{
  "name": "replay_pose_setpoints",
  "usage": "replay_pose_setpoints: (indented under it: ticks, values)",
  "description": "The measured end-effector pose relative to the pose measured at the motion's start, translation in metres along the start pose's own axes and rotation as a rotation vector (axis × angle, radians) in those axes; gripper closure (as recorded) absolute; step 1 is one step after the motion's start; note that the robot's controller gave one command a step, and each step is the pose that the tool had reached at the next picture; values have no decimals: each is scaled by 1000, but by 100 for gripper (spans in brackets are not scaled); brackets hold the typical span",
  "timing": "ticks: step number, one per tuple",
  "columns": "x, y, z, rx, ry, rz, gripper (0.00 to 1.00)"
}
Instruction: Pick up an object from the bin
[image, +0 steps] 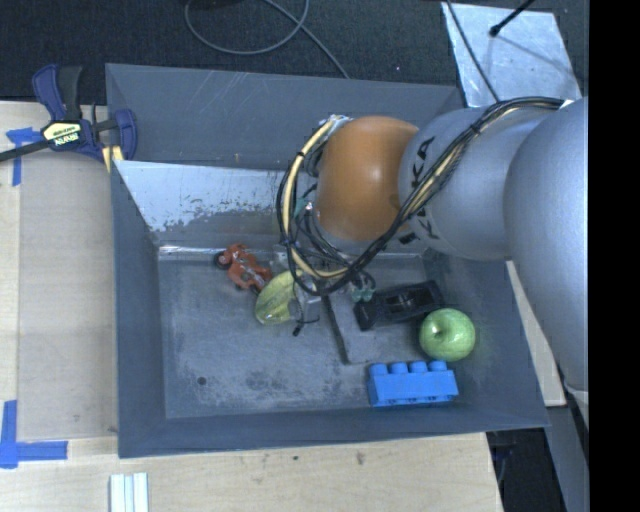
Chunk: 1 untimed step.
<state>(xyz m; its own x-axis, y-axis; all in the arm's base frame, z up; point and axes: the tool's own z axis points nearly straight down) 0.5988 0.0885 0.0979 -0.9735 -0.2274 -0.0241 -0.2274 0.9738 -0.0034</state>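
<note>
Grey metal bin (140, 330), scuffed floor, sloped walls. My arm (500, 190) comes in from the right, its smooth orange cover (365, 180) wrapped in cables. Near the front wall lies a studded blue brick (412, 383), with a round, glossy green apple (447, 333) just behind it and a flat black object (400, 302) beside that. My tool (303, 312) is down mid-bin, right against a rounded yellow-green piece (273, 298); how far open it is, I can't tell. A small knobbly orange-red toy (240, 266) sits by the back wall. The left floor is open.
</note>
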Motion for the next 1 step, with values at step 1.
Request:
replay_pose_setpoints:
  ticks: [1]
  values:
    - [4,8,-193,0,-3,8,100]
